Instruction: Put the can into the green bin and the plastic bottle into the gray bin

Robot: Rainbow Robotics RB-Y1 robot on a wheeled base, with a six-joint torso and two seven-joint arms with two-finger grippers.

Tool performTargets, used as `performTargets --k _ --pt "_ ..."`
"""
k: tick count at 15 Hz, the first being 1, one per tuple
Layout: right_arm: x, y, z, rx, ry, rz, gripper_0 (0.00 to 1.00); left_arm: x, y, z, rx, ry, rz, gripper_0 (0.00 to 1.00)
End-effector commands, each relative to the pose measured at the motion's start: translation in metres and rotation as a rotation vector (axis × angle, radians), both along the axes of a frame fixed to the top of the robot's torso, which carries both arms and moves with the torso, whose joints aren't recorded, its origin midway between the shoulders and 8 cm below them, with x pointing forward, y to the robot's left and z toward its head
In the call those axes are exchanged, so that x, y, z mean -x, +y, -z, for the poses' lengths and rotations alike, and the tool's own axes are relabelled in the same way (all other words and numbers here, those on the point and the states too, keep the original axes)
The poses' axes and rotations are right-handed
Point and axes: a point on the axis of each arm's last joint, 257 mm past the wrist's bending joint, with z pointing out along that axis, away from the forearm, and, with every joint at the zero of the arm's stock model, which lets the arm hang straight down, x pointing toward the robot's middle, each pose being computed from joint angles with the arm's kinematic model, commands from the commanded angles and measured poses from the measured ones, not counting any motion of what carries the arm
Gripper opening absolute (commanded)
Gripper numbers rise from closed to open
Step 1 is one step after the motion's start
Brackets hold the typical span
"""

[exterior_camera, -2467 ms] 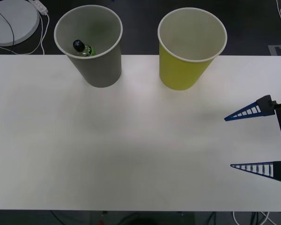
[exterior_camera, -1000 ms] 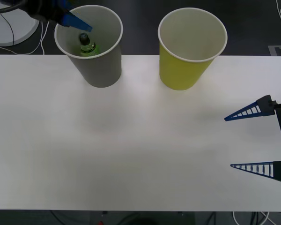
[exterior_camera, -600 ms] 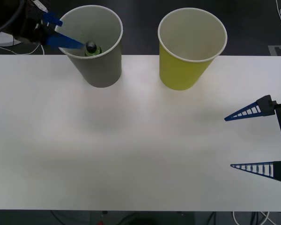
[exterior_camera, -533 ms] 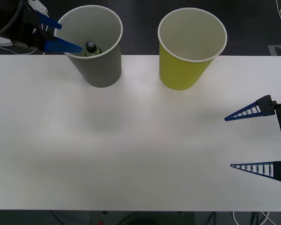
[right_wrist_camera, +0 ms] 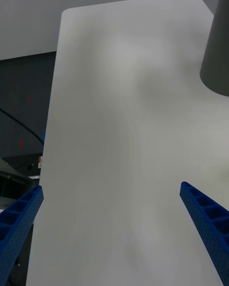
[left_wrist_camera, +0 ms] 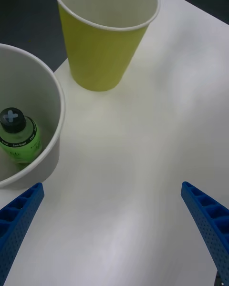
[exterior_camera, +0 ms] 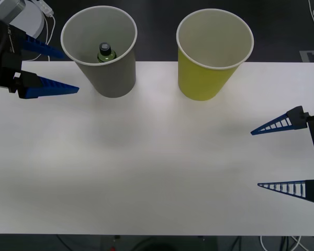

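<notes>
Front view: the small clear green plastic bottle (exterior_camera: 106, 53) with a black cap stands inside the large gray paper-cup bin (exterior_camera: 100, 48) at the far left of the white worktop (exterior_camera: 157, 157), so that half of the task looks done. The yellow-green paper-cup bin (exterior_camera: 213, 52) to its right looks empty, and no can is seen. The left claw (exterior_camera: 46, 69) hangs wide open just left of the gray bin, holding nothing. The right claw (exterior_camera: 282, 157) is parked at the near right, also spread wide and empty.

White table (exterior_camera: 157, 167) — round white disc (exterior_camera: 13, 23) beyond
</notes>
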Motion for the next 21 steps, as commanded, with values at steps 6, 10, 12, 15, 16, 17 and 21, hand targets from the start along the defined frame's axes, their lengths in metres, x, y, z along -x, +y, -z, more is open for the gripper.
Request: performTargets --k 6,10,12,15,16,17,21 --pt "0.0 0.0 0.0 0.0 0.0 0.0 1.0 0.04 0.03 0.05 -0.119 -0.104 0.155 1.0" --pt "0.0 0.0 0.0 0.0 0.0 0.0 1.0 0.052 0.043 0.066 -0.154 -0.148 0.224 1.0" --pt "0.0 0.0 0.0 0.0 0.0 0.0 1.0 0.057 0.043 0.072 -0.142 -0.163 0.25 1.0" --pt "0.0 0.0 0.0 0.0 0.0 0.0 1.0 0.065 0.044 0.086 -0.13 -0.173 0.278 1.0" --pt "0.0 0.0 0.0 0.0 0.0 0.0 1.0 0.067 0.045 0.088 -0.131 -0.178 0.289 1.0" --pt "0.0 0.0 0.0 0.0 0.0 0.0 1.0 0.072 0.046 0.091 -0.121 -0.18 0.302 1.0" --pt "0.0 0.0 0.0 0.0 0.0 0.0 1.0 0.078 0.055 0.095 -0.084 -0.199 0.352 1.0"
